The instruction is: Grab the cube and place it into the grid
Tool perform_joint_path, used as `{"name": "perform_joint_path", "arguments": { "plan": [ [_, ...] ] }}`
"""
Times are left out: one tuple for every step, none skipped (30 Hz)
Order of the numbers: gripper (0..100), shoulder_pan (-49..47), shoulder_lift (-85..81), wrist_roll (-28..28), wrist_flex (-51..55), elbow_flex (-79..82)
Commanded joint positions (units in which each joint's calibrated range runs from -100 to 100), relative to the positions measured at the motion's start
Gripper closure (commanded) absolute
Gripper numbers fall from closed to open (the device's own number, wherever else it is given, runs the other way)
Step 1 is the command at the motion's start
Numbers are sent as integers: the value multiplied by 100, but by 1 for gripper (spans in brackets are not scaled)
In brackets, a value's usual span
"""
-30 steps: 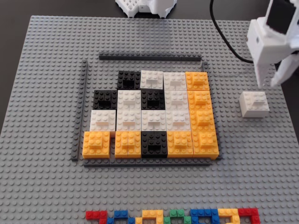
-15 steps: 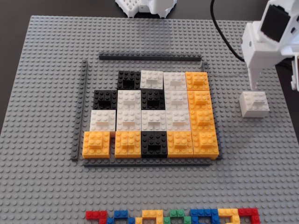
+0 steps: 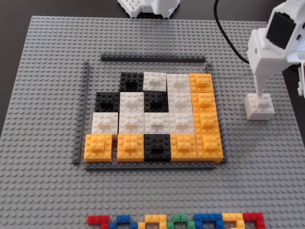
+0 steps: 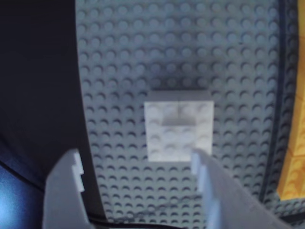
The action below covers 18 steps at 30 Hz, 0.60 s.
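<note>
The cube [image 3: 259, 106], a white studded block with a small raised brick on top, sits on the grey baseplate to the right of the grid [image 3: 155, 117] in the fixed view. The grid's top-left cell is bare baseplate. My white gripper [image 3: 281, 94] hangs over the cube, one finger [image 3: 261, 88] coming down at the cube's top. In the wrist view the cube [image 4: 178, 131] lies just ahead of my gripper [image 4: 136, 164]. The jaws stand wide open and empty. The right finger [image 4: 209, 186] is at the cube's near right corner and the left finger [image 4: 64, 191] is over the baseplate's edge.
Dark-grey strips frame the grid; the left one [image 3: 82, 114] stands apart from the blocks. A row of small multicoloured bricks [image 3: 176, 221] lies at the near edge. A black cable [image 3: 228, 38] runs at the back right. The baseplate's right edge [image 3: 298, 143] is close to the cube.
</note>
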Motion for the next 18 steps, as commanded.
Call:
{"name": "perform_joint_path", "arguments": {
  "plan": [
    [72, 81, -133, 29, -7, -135],
    [72, 96, -141, 34, -7, -144],
    [72, 110, -150, 44, -3, -144],
    [72, 118, -158, 54, 2, -171],
    [72, 125, -158, 59, 12, -180],
    [72, 125, -167, 63, 22, -198],
    [72, 133, -167, 78, 27, -208],
    [72, 133, -167, 83, 32, -208],
    [72, 133, -167, 88, 32, -217],
    [72, 133, -167, 93, 32, -208],
    [73, 125, -158, 93, 27, -189],
    [73, 118, -141, 93, 12, -180],
    [73, 110, -133, 88, 2, -162],
    [73, 103, -115, 83, -3, -153],
    [73, 96, -98, 78, -7, -153],
    [73, 88, -72, 73, -17, -144],
    [73, 81, -47, 73, -22, -144],
    [73, 81, -29, 68, -32, -144]
  ]
}}
